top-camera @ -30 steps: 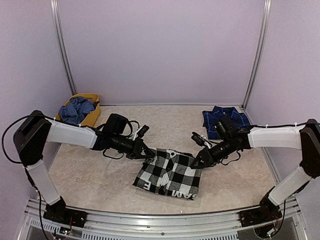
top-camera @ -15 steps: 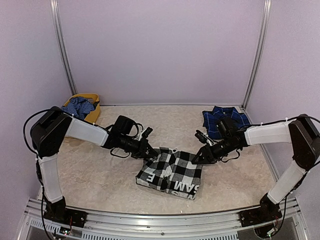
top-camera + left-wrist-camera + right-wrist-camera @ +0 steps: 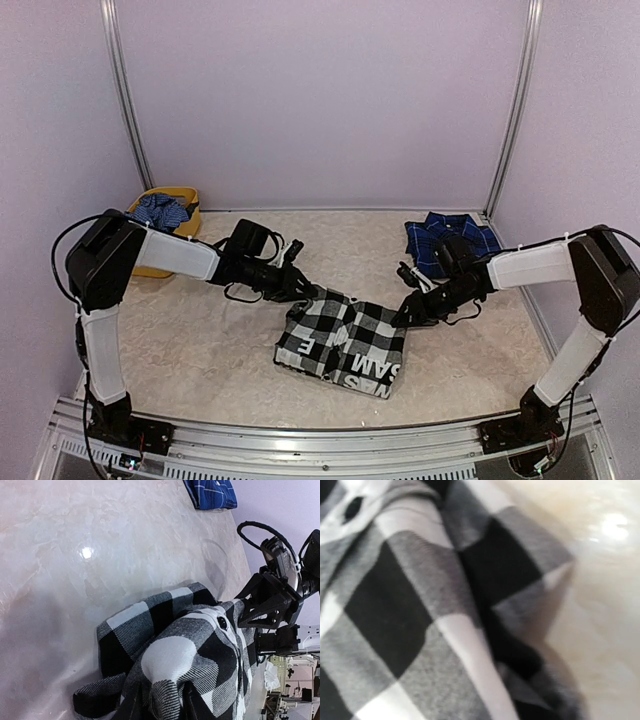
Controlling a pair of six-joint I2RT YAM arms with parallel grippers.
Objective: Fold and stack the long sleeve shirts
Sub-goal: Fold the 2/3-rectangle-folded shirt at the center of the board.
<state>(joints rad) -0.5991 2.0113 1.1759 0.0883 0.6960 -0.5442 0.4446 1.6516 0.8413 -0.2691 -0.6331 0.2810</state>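
Left gripper (image 3: 308, 291) at check shirt (image 3: 345, 345) (folded)

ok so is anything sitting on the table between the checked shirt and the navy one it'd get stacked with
Nothing lies on the table between them: the checked shirt sits mid-table, the navy plaid shirt in the far right corner. Only the right arm crosses that stretch, its right gripper at the checked shirt's right edge.

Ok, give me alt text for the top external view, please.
A folded black-and-white check shirt lies on the table, the left end effector at its far left corner and the right end effector at its far right corner. A navy plaid shirt lies at the far right; a yellow basket holding blue checked cloth stands far left.
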